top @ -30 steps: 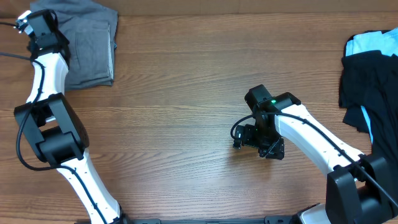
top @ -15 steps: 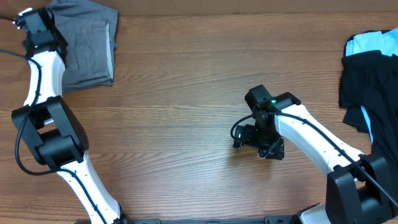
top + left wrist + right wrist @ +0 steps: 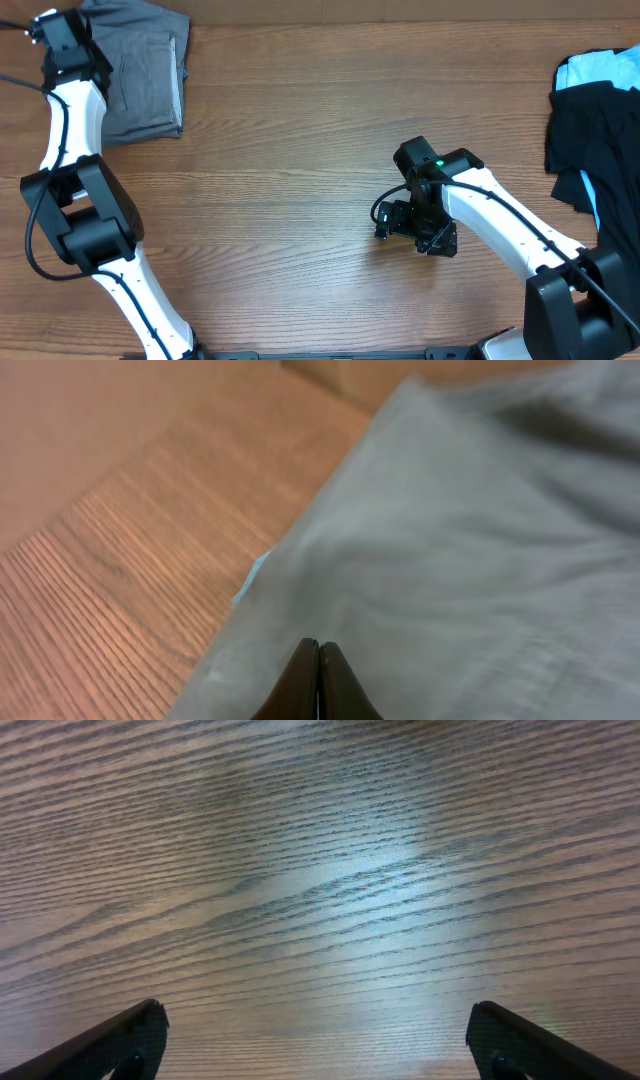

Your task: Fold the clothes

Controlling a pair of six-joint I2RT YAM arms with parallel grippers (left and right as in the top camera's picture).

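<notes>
A folded grey garment (image 3: 140, 75) lies at the table's far left corner and fills most of the left wrist view (image 3: 450, 540). My left gripper (image 3: 55, 28) hangs over its left edge. Its fingers (image 3: 319, 650) are pressed together just above the grey cloth, and nothing shows between them. My right gripper (image 3: 412, 238) is over bare wood right of the table's middle. It stands wide open (image 3: 315, 1008) and holds nothing. A black garment (image 3: 600, 130) and a light blue one (image 3: 600, 68) lie heaped at the right edge.
A sliver of light blue (image 3: 252, 575) peeks out from under the grey garment's edge. The wooden table (image 3: 300, 150) runs bare between the grey garment and the heap. The table's back edge passes close behind the left gripper.
The left gripper's jaws have closed in the air above the grey garment's edge, and its wrist has shifted slightly. The right arm has not moved.
</notes>
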